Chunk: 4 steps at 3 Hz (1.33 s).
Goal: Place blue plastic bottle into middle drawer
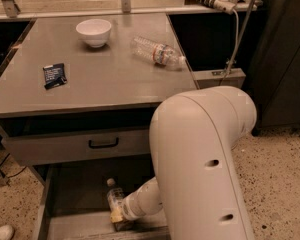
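The blue plastic bottle (113,198) stands tilted inside the open middle drawer (72,199), white cap up, low in the camera view. My gripper (117,217) reaches into the drawer from the right and is opening around the bottle's lower part, just above the drawer floor. The pale forearm and the large white arm housing (200,159) cover the drawer's right half.
Above the open drawer is a grey drawer front with a black handle (103,144). On the grey cabinet top lie a clear crinkled bottle (157,53), a white bowl (93,31) and a dark packet (55,75). A white shoe (0,232) is on the floor at the left.
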Each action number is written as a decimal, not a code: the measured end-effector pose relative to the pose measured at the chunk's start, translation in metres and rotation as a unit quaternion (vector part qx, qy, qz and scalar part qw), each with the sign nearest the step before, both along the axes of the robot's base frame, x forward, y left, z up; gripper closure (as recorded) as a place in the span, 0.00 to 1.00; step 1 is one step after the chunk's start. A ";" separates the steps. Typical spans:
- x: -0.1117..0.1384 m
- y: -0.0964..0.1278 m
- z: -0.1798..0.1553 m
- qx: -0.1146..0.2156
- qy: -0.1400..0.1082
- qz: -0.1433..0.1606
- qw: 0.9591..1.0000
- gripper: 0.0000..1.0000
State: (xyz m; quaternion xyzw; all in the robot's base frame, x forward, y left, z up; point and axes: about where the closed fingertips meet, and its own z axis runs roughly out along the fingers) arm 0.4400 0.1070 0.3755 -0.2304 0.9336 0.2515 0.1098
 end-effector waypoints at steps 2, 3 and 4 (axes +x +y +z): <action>0.000 0.000 0.000 0.000 0.000 0.000 1.000 0.36; 0.000 0.000 0.000 0.000 0.000 0.000 1.000 0.13; 0.000 0.000 0.000 0.000 0.000 0.000 1.000 0.00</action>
